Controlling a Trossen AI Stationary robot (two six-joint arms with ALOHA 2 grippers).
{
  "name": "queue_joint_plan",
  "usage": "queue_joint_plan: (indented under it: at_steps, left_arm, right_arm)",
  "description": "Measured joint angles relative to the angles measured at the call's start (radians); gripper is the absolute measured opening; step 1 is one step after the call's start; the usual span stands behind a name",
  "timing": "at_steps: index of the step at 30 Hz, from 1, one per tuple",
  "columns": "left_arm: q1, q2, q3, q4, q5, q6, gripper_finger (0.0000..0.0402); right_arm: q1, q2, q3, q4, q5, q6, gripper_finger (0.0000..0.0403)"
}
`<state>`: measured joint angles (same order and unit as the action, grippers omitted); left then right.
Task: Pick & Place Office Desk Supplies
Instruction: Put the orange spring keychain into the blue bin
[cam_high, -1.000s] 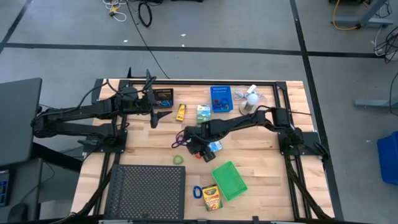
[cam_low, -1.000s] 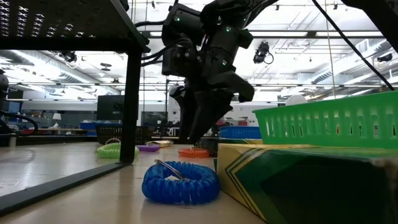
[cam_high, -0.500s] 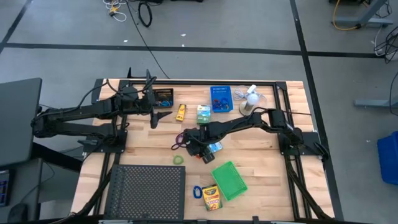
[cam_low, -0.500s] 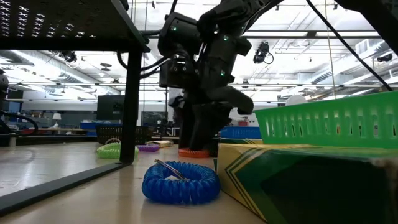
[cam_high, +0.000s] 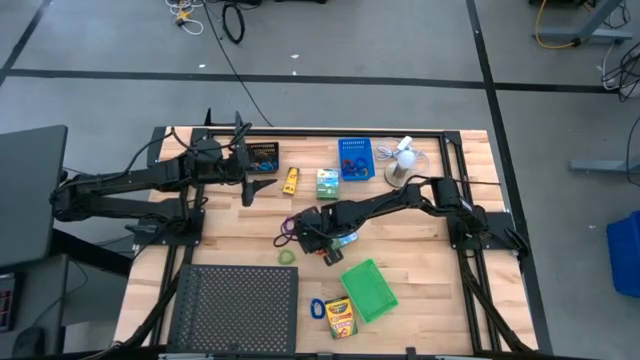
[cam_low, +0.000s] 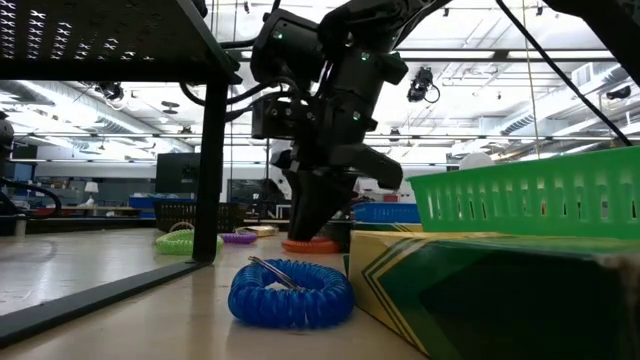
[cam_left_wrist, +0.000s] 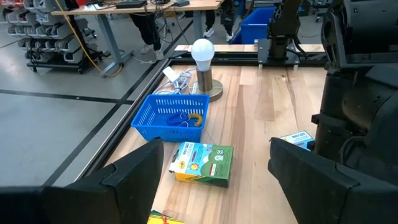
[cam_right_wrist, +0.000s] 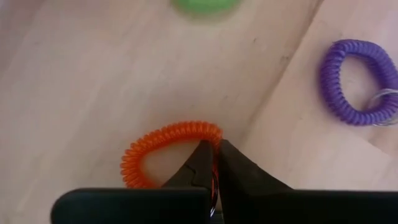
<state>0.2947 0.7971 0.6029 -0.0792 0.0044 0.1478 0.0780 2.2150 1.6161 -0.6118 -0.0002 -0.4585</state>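
My right gripper (cam_right_wrist: 214, 163) points down at mid-table (cam_high: 306, 232), shut on an orange coil loop (cam_right_wrist: 163, 149) that lies flat on the wood. A purple coil loop (cam_right_wrist: 356, 82) and a green one (cam_high: 287, 257) lie beside it. A blue coil loop (cam_low: 290, 292) and the yellow crayon box (cam_high: 340, 318) sit near the front edge, next to the green bin (cam_high: 368, 290). My left gripper (cam_left_wrist: 217, 186) hovers open at the far left (cam_high: 255, 185), with a green-white box (cam_left_wrist: 202, 163) and the blue bin (cam_left_wrist: 174, 117) ahead of it. My right gripper pinches the orange loop's coil (cam_right_wrist: 214, 138) on one side of the ring, one finger inside the loop and one outside. The fingers (cam_low: 312, 218) come from above, pointing down. The loop still lies flat on the table (cam_low: 312, 245).
A large black mesh tray (cam_high: 235, 308) fills the near left. A white light bulb on a metal base (cam_high: 400, 160) stands at the far right by the blue bin; a black bin (cam_high: 262, 155), a yellow tube (cam_high: 291, 180) and a small blue-white box (cam_high: 346, 237) lie around.
My right gripper has moved a little toward the table's left edge and down onto the orange loop, and its fingers have shut on the coil. The loop has stayed on the table.
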Motion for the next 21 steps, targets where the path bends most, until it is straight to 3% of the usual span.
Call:
queue_joint_plan:
  at_steps: [13,21]
  left_arm:
    - [0.0,0.0,0.0,0.0,0.0,0.002,0.0303]
    - [0.0,0.0,0.0,-0.005,0.002,0.002,0.0303]
  right_arm:
    - [-0.022,-0.002,0.001,0.048,0.09,0.06,0.0006]
    - [-0.075,-0.064,-0.001,0.154,0.041,0.088,0.0006]
